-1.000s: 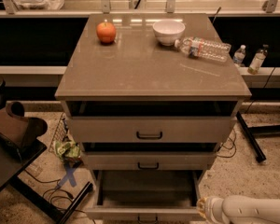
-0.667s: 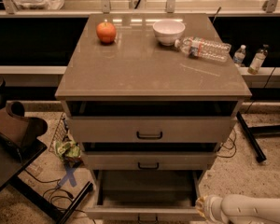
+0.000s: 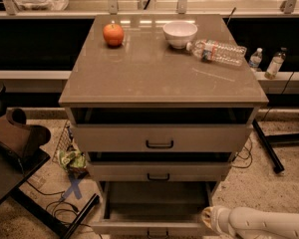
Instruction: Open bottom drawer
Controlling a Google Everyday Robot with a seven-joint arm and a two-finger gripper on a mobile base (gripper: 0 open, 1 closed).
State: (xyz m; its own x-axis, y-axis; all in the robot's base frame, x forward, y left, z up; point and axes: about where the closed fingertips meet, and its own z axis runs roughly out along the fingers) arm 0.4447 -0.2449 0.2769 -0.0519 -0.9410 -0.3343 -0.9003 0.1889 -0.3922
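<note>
The bottom drawer (image 3: 154, 227) is the lowest of three grey-beige drawers. It stands pulled far out at the bottom of the camera view, its inside dark, its small black handle cut by the lower edge. The middle drawer (image 3: 158, 172) and the top drawer (image 3: 159, 138) above it stand slightly out. My white arm comes in from the lower right, and my gripper (image 3: 209, 220) sits by the bottom drawer's right front corner.
On the cabinet top (image 3: 159, 73) are an orange fruit (image 3: 113, 34), a white bowl (image 3: 180, 34) and a lying plastic bottle (image 3: 217, 51). A dark chair (image 3: 15, 143) stands left, with cables and a green bag (image 3: 72, 159) on the floor. Two small bottles (image 3: 266, 62) stand at the right.
</note>
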